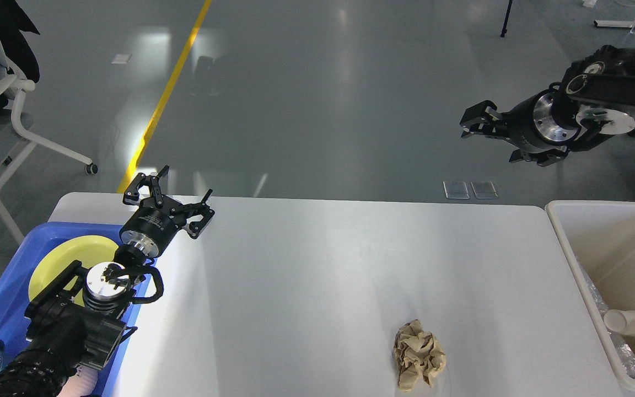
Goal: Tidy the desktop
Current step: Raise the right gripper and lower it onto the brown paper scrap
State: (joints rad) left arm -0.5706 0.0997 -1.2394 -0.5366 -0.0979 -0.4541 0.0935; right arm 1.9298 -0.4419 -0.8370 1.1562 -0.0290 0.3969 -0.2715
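The desktop (317, 259) is a glossy white table top filling the lower view. A crumpled ball of brown paper (418, 361) lies on it near the front, right of centre. My left gripper (181, 187) hovers open and empty over the back left corner, beside the blue tray. My right gripper (488, 140) hangs high beyond the table's back right edge, pointing left, open with nothing between its fingers. It is far above and behind the paper ball.
A blue tray (11, 275) holding a yellow plate (55, 264) sits at the left edge. A cream-white bin (568, 242) stands at the right, with a white cup (629, 322) and clear plastic inside. Office chairs stand on the floor behind.
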